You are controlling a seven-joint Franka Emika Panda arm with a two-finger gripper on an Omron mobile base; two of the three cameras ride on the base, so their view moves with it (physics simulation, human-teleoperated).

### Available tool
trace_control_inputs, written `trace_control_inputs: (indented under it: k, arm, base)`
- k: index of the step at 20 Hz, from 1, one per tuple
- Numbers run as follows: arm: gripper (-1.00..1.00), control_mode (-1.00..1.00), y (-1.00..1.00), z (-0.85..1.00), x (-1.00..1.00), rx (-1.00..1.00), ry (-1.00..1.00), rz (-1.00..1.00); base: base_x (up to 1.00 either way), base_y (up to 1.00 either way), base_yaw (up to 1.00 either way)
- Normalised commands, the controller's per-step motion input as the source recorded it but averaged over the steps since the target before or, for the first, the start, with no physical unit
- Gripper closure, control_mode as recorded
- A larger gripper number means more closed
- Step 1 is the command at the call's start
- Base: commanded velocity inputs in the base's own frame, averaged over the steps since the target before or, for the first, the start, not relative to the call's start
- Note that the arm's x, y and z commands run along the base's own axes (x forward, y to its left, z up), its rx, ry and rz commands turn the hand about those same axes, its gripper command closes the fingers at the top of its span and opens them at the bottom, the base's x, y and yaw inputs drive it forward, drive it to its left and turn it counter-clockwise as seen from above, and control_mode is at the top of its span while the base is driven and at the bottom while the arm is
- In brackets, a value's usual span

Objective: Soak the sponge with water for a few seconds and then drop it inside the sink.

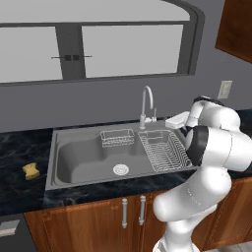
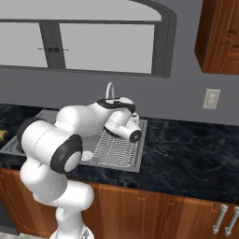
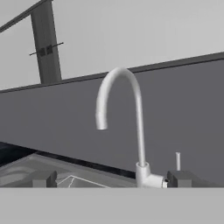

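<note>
Sponge (image 1: 31,171) lying on the worktop (image 1: 19,147) left of the sink (image 1: 83,157), well apart from the arm. End effector (image 3: 113,178) released, its fingertips (image 3: 43,178) spread wide and empty, facing the faucet (image 3: 131,127) near the dish rack (image 1: 164,150).

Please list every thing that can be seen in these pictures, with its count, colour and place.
sponge: one, yellow-orange, on the black countertop left of the sink.
sink: one, grey steel, set in the countertop under the window.
faucet: one, silver, curved, behind the sink.
wire basket: one, at the sink's back edge.
dish rack: one, wire, right part of the sink.
countertop: black marbled.
window: above the sink.
wall outlet: one, white, right of the window.
cabinets: brown wood, below.
gripper: one, fingers open, facing the faucet.
</note>
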Motion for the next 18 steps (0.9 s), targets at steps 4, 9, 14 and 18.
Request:
trace_control_inputs:
  k: [4,9,14,18]
  arm:
    - [-1.0,-1.0,0.0,-0.03,0.21,0.0,0.0,0.0]
    - [-1.0,-1.0,0.0,-0.08,0.28,0.0,0.0,0.0]
    - [-1.0,-1.0,0.02,-0.1,0.33,0.0,0.0,0.0]
    - [-1.0,-1.0,0.02,-0.12,0.29,0.0,0.0,0.02]
  base:
    - [0.0,0.0,0.0]
    - [0.0,0.0,0.0]
    - [0.0,0.0,0.0]
    - [0.0,0.0,0.0]
